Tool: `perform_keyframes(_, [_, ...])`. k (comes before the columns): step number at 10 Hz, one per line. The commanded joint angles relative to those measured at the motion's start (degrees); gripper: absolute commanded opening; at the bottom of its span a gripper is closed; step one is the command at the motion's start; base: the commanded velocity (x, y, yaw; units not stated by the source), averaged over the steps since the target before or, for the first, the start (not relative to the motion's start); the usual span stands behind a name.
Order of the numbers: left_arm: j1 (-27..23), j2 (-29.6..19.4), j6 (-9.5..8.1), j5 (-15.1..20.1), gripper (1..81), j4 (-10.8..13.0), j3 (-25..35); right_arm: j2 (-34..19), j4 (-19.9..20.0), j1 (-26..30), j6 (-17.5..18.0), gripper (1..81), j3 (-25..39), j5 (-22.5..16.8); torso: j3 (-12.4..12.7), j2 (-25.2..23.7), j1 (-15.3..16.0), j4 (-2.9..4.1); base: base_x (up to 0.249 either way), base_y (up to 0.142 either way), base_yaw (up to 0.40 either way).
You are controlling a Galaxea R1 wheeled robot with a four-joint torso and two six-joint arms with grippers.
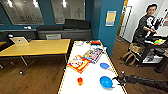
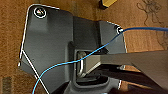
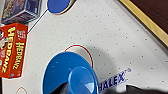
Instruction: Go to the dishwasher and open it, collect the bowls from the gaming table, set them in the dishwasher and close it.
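We see the blue bowl near the white surface's right edge, touching our right jaws; their state we cannot tell.

orange game box, wooden table, person

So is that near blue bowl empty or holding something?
Empty: the near blue bowl sits upright on the white table, showing only its bare blue inside.

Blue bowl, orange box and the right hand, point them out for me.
Blue bowl [image 1: 106,81]: head view, middle of its inside.
Orange box [image 3: 13,50]: right wrist view, its printed face.
Right hand [image 1: 118,80]: head view, at the fingertips beside the bowl.
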Motion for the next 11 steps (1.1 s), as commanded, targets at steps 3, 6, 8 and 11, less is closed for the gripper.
perform_keyframes(3, [-1.02,-0.62,0.06,3.27,81.1,0.52,0.45,7.52,1.41,7.88,0.49,81.1,-10.09,-2.09,0.0,0.0,0.0,0.0,0.0,0.0,0.0])
perform_keyframes(6, [-1.02,-0.54,0.06,3.44,81.1,0.43,0.36,9.73,1.15,5.16,0.49,81.1,-11.68,-0.95,-0.02,0.0,0.02,0.0,0.0,0.0,0.0])
perform_keyframes(8, [-1.02,-0.37,0.06,3.61,81.1,0.52,0.01,10.43,1.15,3.56,0.58,81.1,-11.94,0.44,-0.02,0.0,0.02,0.0,0.0,0.0,0.0])
perform_keyframes(11, [-1.02,-0.54,-0.03,3.62,81.1,0.43,0.01,9.21,1.5,1.98,0.22,1.0,-12.57,1.25,-0.02,0.0,0.02,0.0,0.0,0.0,0.0])
